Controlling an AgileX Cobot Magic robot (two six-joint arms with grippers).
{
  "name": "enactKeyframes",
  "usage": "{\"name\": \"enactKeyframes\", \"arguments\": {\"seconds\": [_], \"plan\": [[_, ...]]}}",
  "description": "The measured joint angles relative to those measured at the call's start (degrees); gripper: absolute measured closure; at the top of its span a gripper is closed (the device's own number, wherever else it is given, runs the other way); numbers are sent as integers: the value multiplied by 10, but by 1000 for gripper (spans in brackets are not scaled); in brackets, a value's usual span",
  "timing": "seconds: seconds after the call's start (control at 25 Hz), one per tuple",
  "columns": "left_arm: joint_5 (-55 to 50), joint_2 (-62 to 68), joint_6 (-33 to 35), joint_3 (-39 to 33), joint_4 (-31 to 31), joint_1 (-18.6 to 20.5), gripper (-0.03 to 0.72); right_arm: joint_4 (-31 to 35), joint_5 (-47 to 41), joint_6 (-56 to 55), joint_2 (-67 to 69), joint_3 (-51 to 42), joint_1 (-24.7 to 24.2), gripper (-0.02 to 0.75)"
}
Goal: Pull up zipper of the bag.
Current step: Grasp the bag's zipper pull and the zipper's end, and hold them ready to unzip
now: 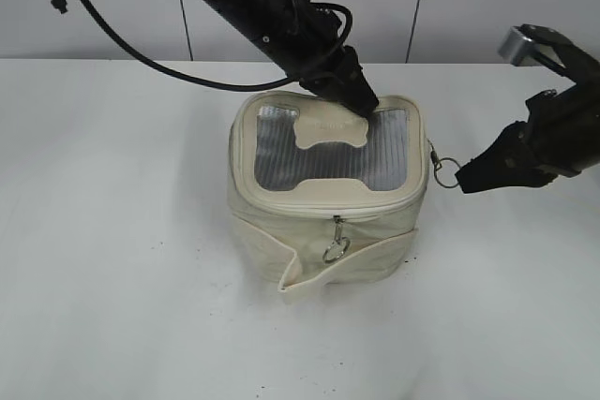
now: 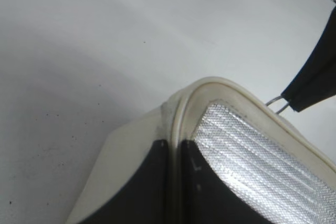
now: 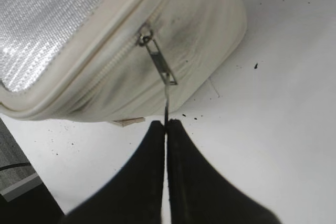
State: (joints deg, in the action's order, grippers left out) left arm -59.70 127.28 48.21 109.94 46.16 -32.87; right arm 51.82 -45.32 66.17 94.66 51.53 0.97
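The cream bag stands in the middle of the white table, with its grey mesh top and bone-shaped patch facing up. My left gripper is shut on the bag's back rim, one jaw on each side of the piping. My right gripper is shut on the ring of the right-side zipper pull. In the right wrist view this pull stretches from the zipper track to my fingertips. A second pull hangs loose on the front.
A loose cream band wraps the bag's lower front. The white table carries small dark specks near the bag. A grey wall runs behind the table. The right gripper also shows in the left wrist view.
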Motion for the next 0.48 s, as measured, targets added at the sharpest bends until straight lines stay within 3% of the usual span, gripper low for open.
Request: {"name": "enactKeyframes", "arguments": {"seconds": [0.48], "plan": [[1, 0, 0, 0, 0, 0, 649, -29, -57, -60, -41, 0, 3, 754]]}}
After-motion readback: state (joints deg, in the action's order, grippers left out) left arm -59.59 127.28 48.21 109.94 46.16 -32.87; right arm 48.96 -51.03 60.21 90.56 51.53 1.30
